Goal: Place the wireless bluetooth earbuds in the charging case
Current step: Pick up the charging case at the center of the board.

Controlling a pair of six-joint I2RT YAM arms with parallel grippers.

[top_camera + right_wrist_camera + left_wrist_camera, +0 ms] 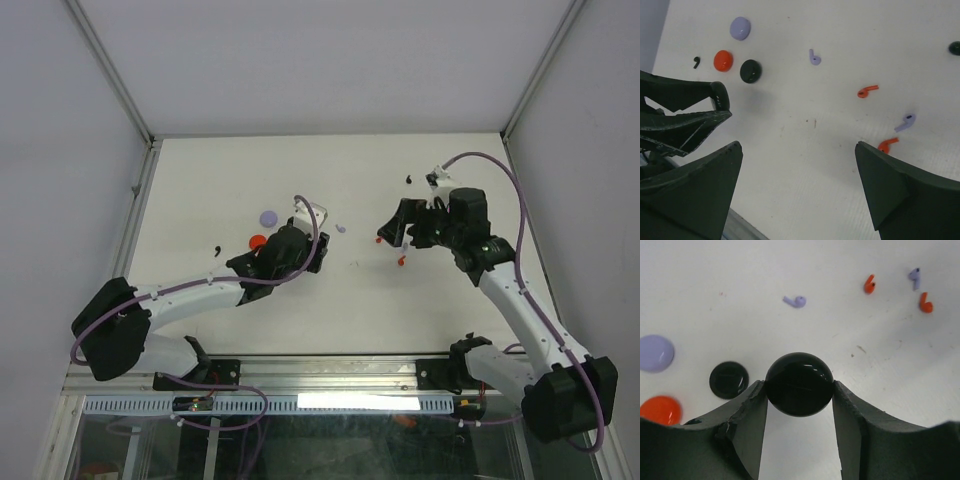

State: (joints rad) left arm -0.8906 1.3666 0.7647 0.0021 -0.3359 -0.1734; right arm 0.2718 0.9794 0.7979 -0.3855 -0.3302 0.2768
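My left gripper (799, 386) is shut on a glossy black round case (799, 371), held above the table. In the top view this gripper (303, 248) is left of centre. A second black round piece (728, 379) lies on the table beside a lilac case (655, 353) and a red case (660, 409). Two lilac earbuds (796, 301) (914, 277) and two red earbuds (869, 284) (925, 303) lie scattered beyond. My right gripper (797, 147) is open and empty above bare table, with a red earbud (888, 144) by its right finger. A black earbud (696, 61) lies left of the red case (723, 60).
Another small black item (409, 179) lies at the far right near the right arm's cable. The white table (250, 170) is walled on three sides, with a metal rail (330, 372) along the near edge. The left gripper (695, 117) shows at the left of the right wrist view.
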